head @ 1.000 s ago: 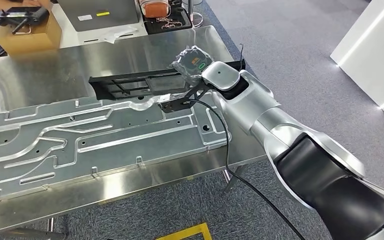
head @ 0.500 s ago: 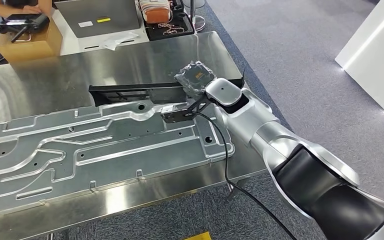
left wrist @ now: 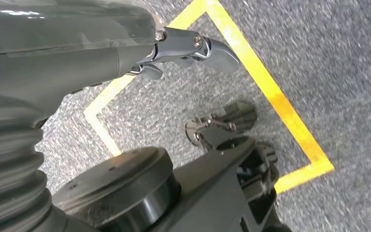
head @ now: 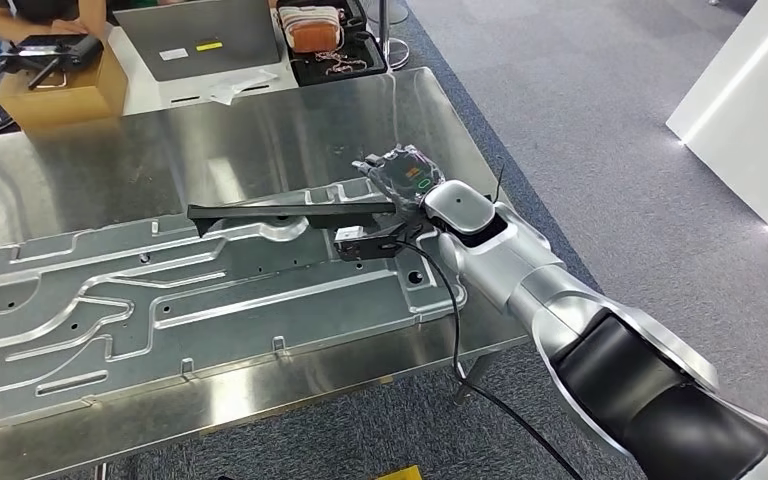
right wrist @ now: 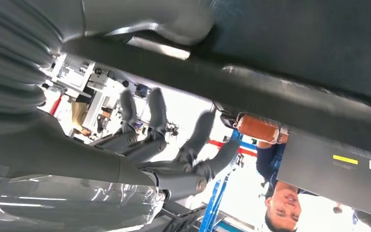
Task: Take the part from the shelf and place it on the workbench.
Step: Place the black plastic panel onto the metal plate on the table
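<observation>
The part is a long black flat frame point(head: 290, 210), now seen almost edge-on and tilted over the big machined aluminium plate point(head: 160, 300) on the steel workbench point(head: 260, 130). My right hand point(head: 405, 175) has opened and is letting go of its right end, near the workbench's right edge. In the right wrist view the thumb point(right wrist: 164, 21) lies on the black part point(right wrist: 280, 96), while the dark fingers point(right wrist: 174, 145) are spread a little apart from it. My left hand point(left wrist: 125, 53) hangs over the carpet with nothing in it, its fingers loosely extended.
At the back stand a cardboard box point(head: 60, 85), a grey case point(head: 205, 40) and a black tray point(head: 330, 55) with an orange-and-white item. A person point(head: 20, 15) sits at the far left corner. Yellow tape point(left wrist: 270, 96) marks the carpet. A white panel point(head: 750, 100) stands right.
My right hand has moved nearer and lower with the black part, which has turned from broad-side to nearly edge-on over the aluminium plate. The head camera has shifted slightly.
</observation>
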Available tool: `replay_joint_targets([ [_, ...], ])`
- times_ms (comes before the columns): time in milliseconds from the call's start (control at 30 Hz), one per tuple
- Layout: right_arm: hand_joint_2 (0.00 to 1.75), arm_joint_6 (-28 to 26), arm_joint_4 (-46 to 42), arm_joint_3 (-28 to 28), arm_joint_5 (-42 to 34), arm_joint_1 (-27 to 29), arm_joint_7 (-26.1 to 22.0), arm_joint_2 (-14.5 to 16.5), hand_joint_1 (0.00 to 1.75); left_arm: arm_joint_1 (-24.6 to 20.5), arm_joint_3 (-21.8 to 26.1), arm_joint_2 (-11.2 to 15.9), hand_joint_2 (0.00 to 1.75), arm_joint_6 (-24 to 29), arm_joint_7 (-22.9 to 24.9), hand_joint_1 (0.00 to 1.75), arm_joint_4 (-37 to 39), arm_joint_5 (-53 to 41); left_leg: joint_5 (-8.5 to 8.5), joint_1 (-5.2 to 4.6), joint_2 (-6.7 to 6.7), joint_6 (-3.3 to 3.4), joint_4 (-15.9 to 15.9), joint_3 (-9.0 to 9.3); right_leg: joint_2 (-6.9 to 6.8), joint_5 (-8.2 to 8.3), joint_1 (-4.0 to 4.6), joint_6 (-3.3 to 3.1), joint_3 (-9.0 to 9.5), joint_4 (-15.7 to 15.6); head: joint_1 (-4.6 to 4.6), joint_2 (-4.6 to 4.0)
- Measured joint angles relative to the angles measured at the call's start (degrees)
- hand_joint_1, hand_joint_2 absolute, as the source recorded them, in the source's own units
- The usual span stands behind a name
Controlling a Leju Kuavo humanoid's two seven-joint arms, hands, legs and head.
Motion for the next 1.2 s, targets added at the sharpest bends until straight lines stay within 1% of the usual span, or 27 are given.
replay_joint_targets([
  [100,0.0,-0.1,-0.3,-0.6,0.3,0.5,0.2,-0.2,0.0,-0.1,0.0,0.0,0.0,-0.5,0.7,0.0,0.0,0.6,0.01,-0.06,0.0,0.01,0.0,0.06,0.0,0.0,0.0,0.0,0.06,0.0,0.0,0.0],
  [300,0.0,-0.7,-0.6,-1.3,0.6,1.9,0.2,-0.6,0.0,-0.2,0.0,0.0,0.0,-0.5,1.5,0.0,0.0,0.8,0.0,-0.12,0.0,0.02,0.0,0.09,0.0,0.0,-0.02,0.01,0.09,0.0,0.0,0.0],
  [700,0.0,-0.8,-0.9,-2.2,2.1,2.7,0.6,-0.8,0.0,-0.1,0.0,0.0,0.0,-0.2,0.4,0.0,0.0,1.7,-0.01,-0.13,0.0,0.03,0.0,0.11,0.0,0.0,-0.09,0.01,0.13,0.0,0.0,0.0],
  [900,0.0,2.8,-2.4,-2.5,3.2,0.4,0.9,-0.8,0.0,0.0,0.0,0.0,0.0,0.5,0.0,0.0,0.0,1.8,-0.01,-0.13,0.01,0.03,0.0,0.13,0.0,0.0,-0.1,0.01,0.14,0.0,0.0,0.0],
  [1033,0.0,3.7,-3.2,-2.6,3.3,-1.7,0.9,-0.8,0.0,0.1,0.0,0.0,0.0,0.6,-0.1,0.0,0.0,1.8,-0.01,-0.13,0.0,0.03,0.0,0.14,-0.01,0.0,-0.1,0.01,0.16,0.0,0.0,0.0],
  [1200,0.0,5.0,-4.4,-2.6,3.4,-2.8,0.6,-0.8,0.0,0.2,0.0,0.0,0.0,0.8,-0.5,0.0,0.0,1.8,-0.01,-0.13,0.0,0.03,0.0,0.14,-0.01,0.0,-0.1,0.01,0.17,0.0,0.0,0.0],
])
